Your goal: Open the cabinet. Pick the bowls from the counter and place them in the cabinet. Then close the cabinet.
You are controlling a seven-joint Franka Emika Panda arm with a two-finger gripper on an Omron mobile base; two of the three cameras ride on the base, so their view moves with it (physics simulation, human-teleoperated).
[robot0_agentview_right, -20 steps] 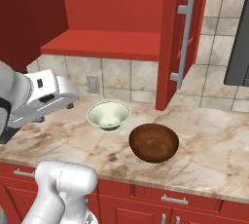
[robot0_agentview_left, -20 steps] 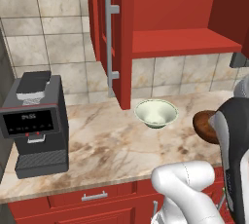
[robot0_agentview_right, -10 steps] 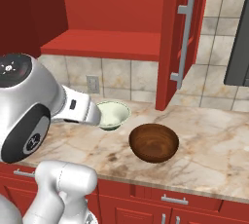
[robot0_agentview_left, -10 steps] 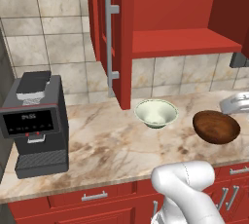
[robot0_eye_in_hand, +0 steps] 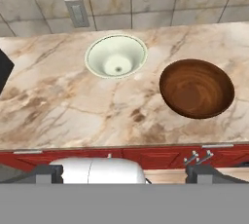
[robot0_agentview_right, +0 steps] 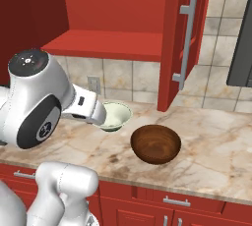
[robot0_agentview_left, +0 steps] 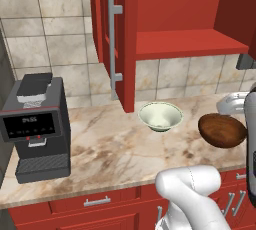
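The cabinet stands open, with its left door [robot0_agentview_left: 120, 39] and right door [robot0_agentview_right: 184, 38] swung out and the red shelf [robot0_agentview_left: 190, 44] [robot0_agentview_right: 108, 43] bare. Two bowls rest on the marble counter [robot0_agentview_left: 105, 149] [robot0_eye_in_hand: 58, 106]. The cream bowl [robot0_agentview_left: 160, 116] [robot0_agentview_right: 118, 113] [robot0_eye_in_hand: 115, 56] is nearer the wall. The brown wooden bowl [robot0_agentview_left: 222, 130] [robot0_agentview_right: 155, 144] [robot0_eye_in_hand: 196, 87] lies to its right. My gripper [robot0_eye_in_hand: 125, 173] is open, its fingertips [robot0_eye_in_hand: 48, 172] wide apart, hovering above the counter's front edge, apart from both bowls, holding nothing. My forearm [robot0_agentview_right: 83, 107] partly hides the cream bowl.
A black coffee machine [robot0_agentview_left: 37, 126] stands at the counter's left end. A wall outlet [robot0_eye_in_hand: 78, 12] [robot0_agentview_right: 92, 85] sits behind the cream bowl. Red base cabinets with short handles [robot0_agentview_left: 97, 201] run below. A dark appliance [robot0_agentview_right: 241, 48] hangs at the right edge.
The arm has swung: its big joint now rises at the left of the right base view and it has cleared the brown bowl in the left base view. The bowls have not moved.
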